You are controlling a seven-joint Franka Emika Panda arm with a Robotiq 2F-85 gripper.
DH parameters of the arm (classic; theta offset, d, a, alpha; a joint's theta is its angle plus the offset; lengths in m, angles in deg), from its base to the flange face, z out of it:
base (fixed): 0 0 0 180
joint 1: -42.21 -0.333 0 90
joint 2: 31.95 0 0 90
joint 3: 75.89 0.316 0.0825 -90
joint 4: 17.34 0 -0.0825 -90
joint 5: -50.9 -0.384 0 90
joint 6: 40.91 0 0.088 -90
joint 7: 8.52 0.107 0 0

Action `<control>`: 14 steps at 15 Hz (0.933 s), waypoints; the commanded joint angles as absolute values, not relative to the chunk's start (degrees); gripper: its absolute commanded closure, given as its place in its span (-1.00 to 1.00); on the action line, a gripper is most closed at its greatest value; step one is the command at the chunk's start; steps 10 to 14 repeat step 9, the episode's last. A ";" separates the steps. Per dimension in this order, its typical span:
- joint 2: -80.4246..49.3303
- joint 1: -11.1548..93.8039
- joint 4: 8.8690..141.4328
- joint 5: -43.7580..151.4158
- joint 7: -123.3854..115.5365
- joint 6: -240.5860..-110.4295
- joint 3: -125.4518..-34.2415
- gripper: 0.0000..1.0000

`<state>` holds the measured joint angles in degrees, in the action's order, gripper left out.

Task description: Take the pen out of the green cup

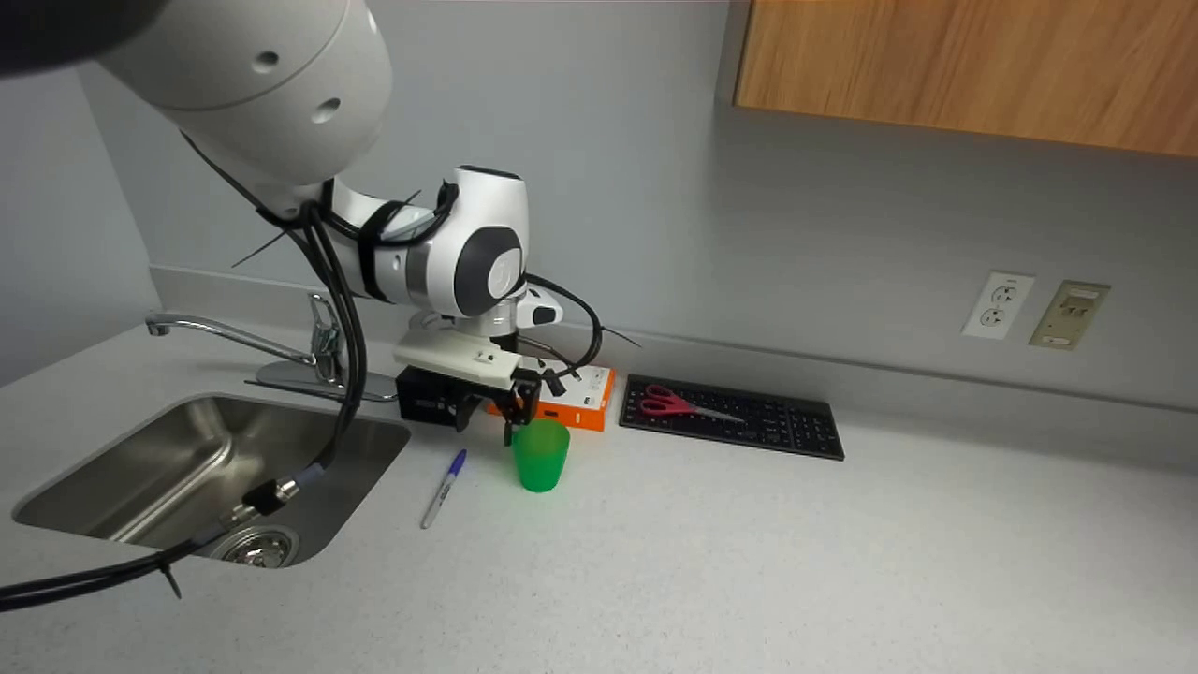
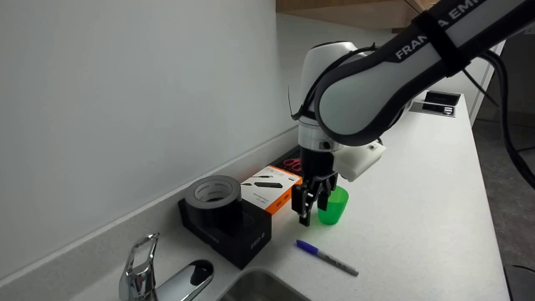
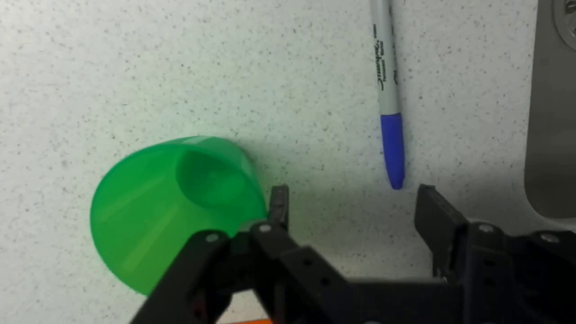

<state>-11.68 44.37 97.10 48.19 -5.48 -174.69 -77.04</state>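
"Arm [image 2: 388, 79]: how does it stand?"

"One, white and black; slants down from upper right in an exterior view, its end section upright, fingers [image 3: 438, 213] pointing down above the counter [image 1: 796, 562]."

"Fingers: condition?"

"Released, set well apart. In the wrist view one is just beside the green cup [image 3: 166, 211], contact indeterminable; the other stands toward the sink [image 1: 206, 482], near the blue end of the pen [image 2: 327, 258]."

"Pen: location?"

"Outside the green cup; flat on the counter, between cup and sink, blue end toward the fingers. Green cup: upright, same counter."
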 commanded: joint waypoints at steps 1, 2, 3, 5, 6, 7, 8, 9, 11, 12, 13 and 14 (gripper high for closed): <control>-11.13 44.07 96.09 48.74 -5.85 -175.87 -77.29 -1.00; -11.17 44.11 96.01 48.62 -5.91 -175.81 -77.25 -1.00; -11.22 44.19 95.87 48.37 -5.94 -175.67 -77.19 -1.00; -11.66 44.22 96.58 48.11 -5.55 -174.78 -77.20 -1.00; -11.67 44.22 96.56 48.11 -5.55 -174.77 -77.21 -1.00; -11.65 44.22 96.63 48.11 -5.55 -174.77 -77.21 -1.00; -11.65 44.22 96.69 48.11 -5.55 -174.77 -77.21 -1.00; -11.65 44.22 96.72 48.11 -5.55 -174.77 -77.21 -1.00; -11.65 44.22 96.72 48.11 -5.55 -174.77 -77.21 -1.00; -11.65 44.22 96.72 48.11 -5.55 -174.77 -77.21 -1.00; -11.65 44.22 96.72 48.11 -5.55 -174.77 -77.21 -1.00; -11.65 44.22 96.72 48.11 -5.55 -174.77 -77.21 -1.00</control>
